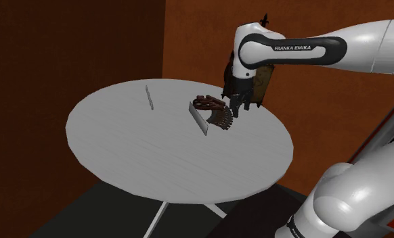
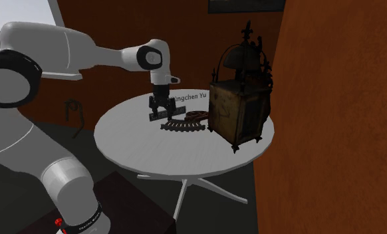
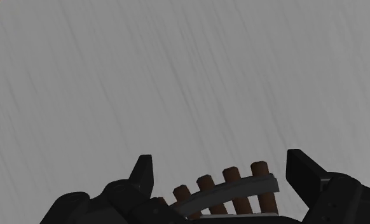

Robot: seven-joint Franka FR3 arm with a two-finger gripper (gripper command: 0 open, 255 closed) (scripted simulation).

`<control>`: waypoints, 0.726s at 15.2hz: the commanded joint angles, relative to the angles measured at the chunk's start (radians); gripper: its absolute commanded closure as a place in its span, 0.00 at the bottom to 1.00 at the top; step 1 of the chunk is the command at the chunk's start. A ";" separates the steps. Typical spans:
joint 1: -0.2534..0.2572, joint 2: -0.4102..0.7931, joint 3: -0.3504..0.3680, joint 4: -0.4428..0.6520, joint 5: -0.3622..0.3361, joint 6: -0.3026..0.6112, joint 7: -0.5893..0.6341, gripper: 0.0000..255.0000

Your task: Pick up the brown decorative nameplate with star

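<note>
1. Shoulder view: the all-black two-finger gripper (image 1: pixel 236 108) hangs low over the far side of the round pale-grey table (image 1: pixel 121 149). Its tips are at the edge of the brown fan-shaped ribbed track piece, which lies flat on the tabletop beside the carved reddish-brown nameplate. A thin grey strip (image 1: pixel 148 96) lies well apart, toward this view's left.
2. Same view: a pale flat panel (image 1: pixel 198 118) stands on edge against the nameplate. The views do not settle whether it is part of the nameplate or a separate piece.
3. Second exterior view: the gripper points straight down at the fan's end on this view's left. The separate thin strip farther back shows lettering. A tall ornate brown lantern clock (image 2: pixel 241 100) stands just beside the nameplate on this view's right.
4. Wrist view: the jaws are spread. Brown rib ends and a grey curved band of the track piece sit between the fingers (image 3: pixel 142 175), and neither finger touches them. Nothing is held yet.
5. Judged step: a low pass near the nameplate, before any grasp, so the task is early.
6. To do it well, the gripper should:
   - keep the wrist vertical
   - move to the carved nameplate and lower until the pads bracket it
   - centre so both pads meet the nameplate together
7. It should then close gently and lift straight up. A skewed close may pivot the nameplate or push it into the panel, and any sideways swing risks hitting the clock.
</note>
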 commanded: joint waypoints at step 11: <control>-0.015 0.499 -0.022 0.542 -0.005 -0.030 -0.091 0.00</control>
